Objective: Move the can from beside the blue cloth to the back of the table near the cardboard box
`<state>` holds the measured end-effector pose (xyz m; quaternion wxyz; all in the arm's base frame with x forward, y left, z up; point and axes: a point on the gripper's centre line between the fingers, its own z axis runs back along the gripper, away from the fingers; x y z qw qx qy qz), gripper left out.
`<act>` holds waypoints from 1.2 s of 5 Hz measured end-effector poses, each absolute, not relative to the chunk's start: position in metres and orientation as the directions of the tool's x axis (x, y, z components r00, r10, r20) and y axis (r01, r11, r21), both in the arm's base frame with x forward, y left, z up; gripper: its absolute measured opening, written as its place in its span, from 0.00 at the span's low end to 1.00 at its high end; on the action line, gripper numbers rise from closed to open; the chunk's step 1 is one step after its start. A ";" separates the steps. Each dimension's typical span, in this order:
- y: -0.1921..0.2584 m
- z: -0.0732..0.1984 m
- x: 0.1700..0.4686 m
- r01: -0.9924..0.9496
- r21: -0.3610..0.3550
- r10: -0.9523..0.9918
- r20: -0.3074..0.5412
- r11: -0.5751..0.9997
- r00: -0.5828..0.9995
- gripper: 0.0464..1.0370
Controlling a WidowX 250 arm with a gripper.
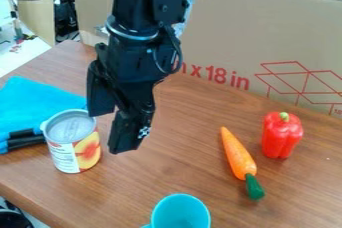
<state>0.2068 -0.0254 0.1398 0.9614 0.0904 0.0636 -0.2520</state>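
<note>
because the gripper (112,132) hangs beside the can (75,146) at the upper left of the table (180,157), we would treat the can as the thing to work on and settle our line to it before anything else. our jaws stand open, with a gap between them and nothing held. the can is upright, its metal top facing up and its fruit label partly turned toward us, and we cannot tell whether the nearer finger touches it. to take it well, we would first lift a little for clearance, centre the gap over the can, then come down straight with one finger on each side of the wall. a low sideways sweep could tip it or shove it into the dark rods (23,139) and the blue cloth (37,99) just beside it. the can looks wide for these jaws, so we would want them at full spread, and an even, firm squeeze around the middle should suit the smooth, round wall. should we carry it across, we would go high enough to pass over the carrot (238,156), the red pepper (281,136) and the turquoise cup (182,213).
</note>
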 end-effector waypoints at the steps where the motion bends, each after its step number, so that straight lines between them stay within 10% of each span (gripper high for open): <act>1: -0.026 0.135 0.205 0.500 0.134 -0.473 -0.186 0.856 0.861 0.97; 6: 0.077 0.079 0.169 0.149 0.024 -0.136 -0.278 0.989 0.951 0.97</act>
